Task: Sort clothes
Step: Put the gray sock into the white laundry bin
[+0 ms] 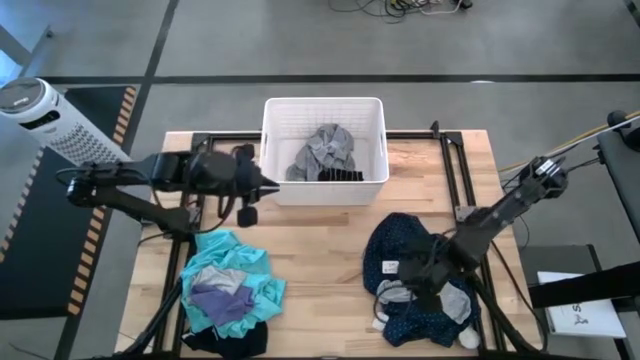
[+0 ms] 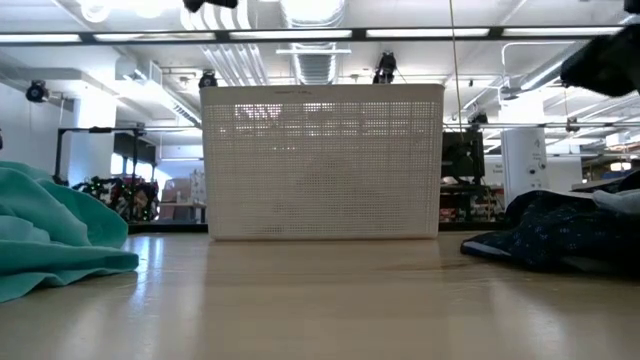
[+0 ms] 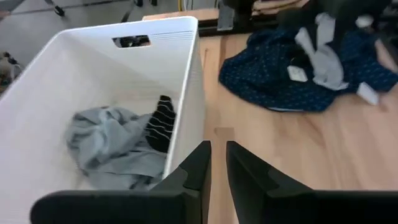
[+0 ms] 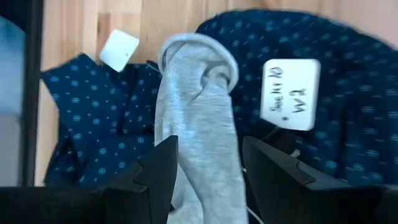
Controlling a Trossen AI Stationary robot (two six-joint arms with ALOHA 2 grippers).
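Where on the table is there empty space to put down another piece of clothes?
Bare wood lies in the middle, between the teal pile and the navy dotted pile, in front of the white basket. Both front corners are crowded with clothes; the right gripper sits over a grey sock there.

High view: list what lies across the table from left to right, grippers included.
Left gripper → teal shirt with purple piece on it → white basket → right gripper over the navy dotted garment.
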